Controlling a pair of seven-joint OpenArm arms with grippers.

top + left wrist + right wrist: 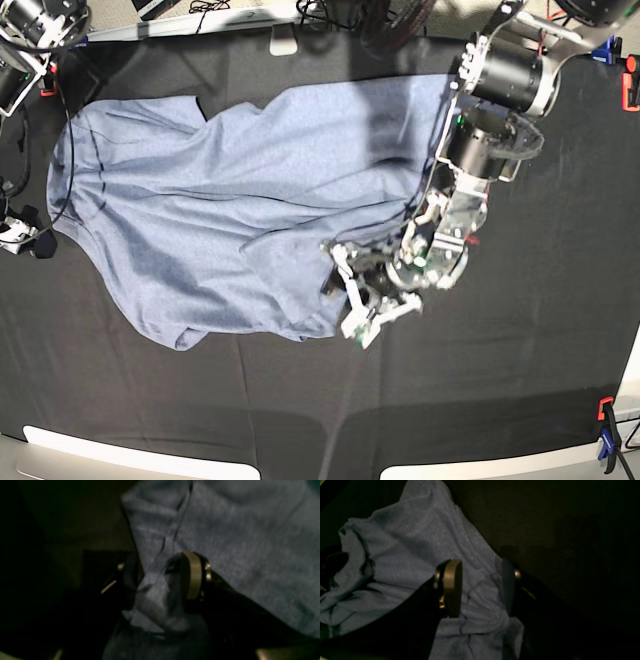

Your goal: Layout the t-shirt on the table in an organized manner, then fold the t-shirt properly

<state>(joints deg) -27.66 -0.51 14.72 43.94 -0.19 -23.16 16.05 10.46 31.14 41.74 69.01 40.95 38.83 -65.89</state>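
Note:
The t-shirt lies spread but wrinkled on the table, plain blue-grey side up, with no lettering showing. My left gripper is down at the shirt's lower right edge. In the left wrist view the left gripper stands open, with a raised ridge of t-shirt fabric between its fingers. In the right wrist view the right gripper also stands open, hovering well above a bunched edge of the t-shirt beside bare black cloth. In the base view only a small part of the right gripper shows, at the shirt's left edge.
The left arm reaches in from the top right, over the shirt's right side. An orange clamp sits on the right edge and a blue-and-orange one at the lower right. Cables lie along the far edge.

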